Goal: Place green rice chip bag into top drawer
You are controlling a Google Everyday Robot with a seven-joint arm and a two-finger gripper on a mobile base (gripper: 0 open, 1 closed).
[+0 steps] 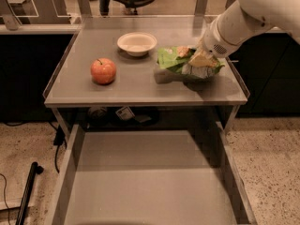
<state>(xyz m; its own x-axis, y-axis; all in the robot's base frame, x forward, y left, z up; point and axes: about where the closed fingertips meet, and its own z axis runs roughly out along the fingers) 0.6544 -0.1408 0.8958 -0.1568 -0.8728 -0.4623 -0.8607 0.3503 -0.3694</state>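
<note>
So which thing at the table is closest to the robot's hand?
The green rice chip bag. The gripper is right down at it, while the red apple and the white bowl sit farther away along the table.

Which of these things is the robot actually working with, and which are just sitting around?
Part of the job:
green rice chip bag, held just above the table
top drawer, open below the table
gripper, at the bag's right end

Just lying about:
apple, left of the bag
white bowl, behind the apple
</note>
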